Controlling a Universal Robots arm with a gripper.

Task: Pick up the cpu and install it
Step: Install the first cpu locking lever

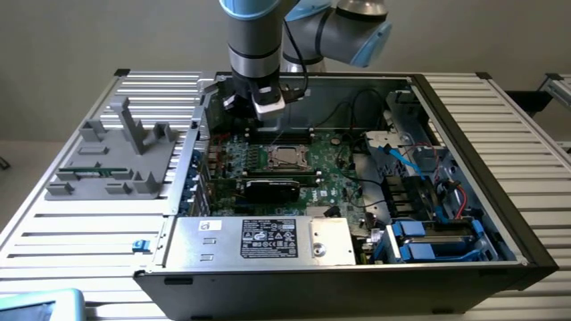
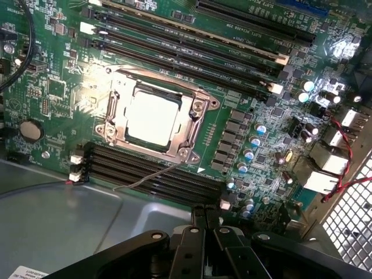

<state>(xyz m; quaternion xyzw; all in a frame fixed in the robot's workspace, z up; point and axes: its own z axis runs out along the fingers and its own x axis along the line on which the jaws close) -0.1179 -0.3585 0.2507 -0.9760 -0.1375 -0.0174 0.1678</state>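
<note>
The cpu [image 2: 152, 118], a small pale silvery square, lies flat inside the metal socket frame [image 2: 187, 136] on the green motherboard [image 2: 52, 87]. In the exterior view the cpu [image 1: 285, 156] sits mid-board inside the open computer case. My gripper [image 2: 206, 224] hovers above the board's edge, off to one side of the socket, its dark fingers pressed together with nothing between them. Seen from outside, the gripper [image 1: 251, 112] hangs over the back left part of the board, above and behind the socket.
Black memory slots [image 2: 151, 171] flank the socket on both sides. A thin wire lever [image 2: 145, 180] sticks up from the socket, in front of the back slots. A grey fixture [image 1: 111, 157] holding a green memory stick [image 1: 92, 170] stands outside the case. The power supply [image 1: 267, 237] and blue drive bays [image 1: 428, 237] fill the front.
</note>
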